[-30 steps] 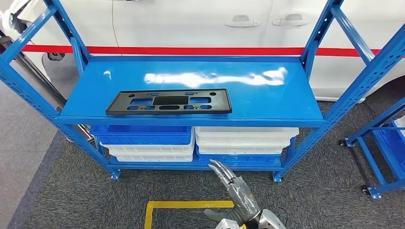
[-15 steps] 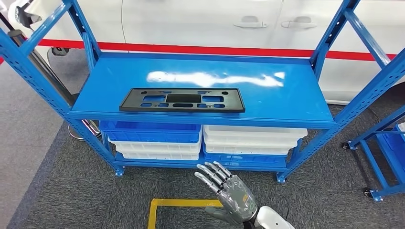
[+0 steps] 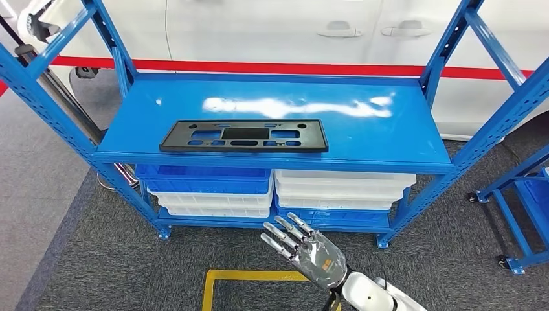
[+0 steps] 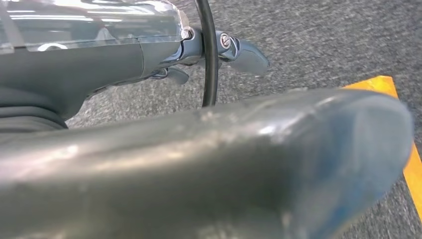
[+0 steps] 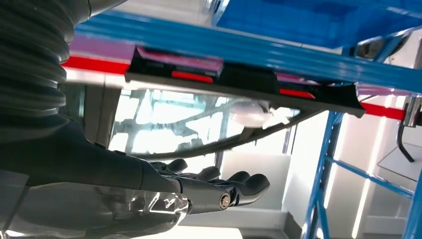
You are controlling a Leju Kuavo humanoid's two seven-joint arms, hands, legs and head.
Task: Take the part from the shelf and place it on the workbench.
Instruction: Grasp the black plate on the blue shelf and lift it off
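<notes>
Item under task: one flat black part (image 3: 244, 136), a long rectangular frame with cut-out windows, lying flat on the upper deck of the blue shelf (image 3: 388, 139), left of the deck's middle and close to its near edge. Status of task: barely begun. The part is untouched on the shelf; the grasp, the lift and the carry to the workbench are all left to do, and no workbench can be made out from here. Right hand (image 3: 309, 249): raised low in the near foreground, in front of the shelf's bottom tier, fingers spread and extended toward the shelf, holding nothing. It is below the level of the deck and well apart from the part, which lies farther off, higher, and to the left of it. In the right wrist view the same hand (image 5: 199, 191) reaches out with fingers loosely fanned, and the part (image 5: 239, 82) shows from beneath as a dark strip along the deck's edge, well above the fingertips. Left hand (image 4: 239, 52): hanging toward the carpeted floor (image 3: 97, 272), seen close and blurred in its wrist view; its fingers are open. Also present: blue and white bins (image 3: 272, 191) stacked on the lower tier, yellow floor tape (image 3: 252, 277) just near of the shelf, and a white car (image 3: 272, 29) with a red stripe behind it.
</notes>
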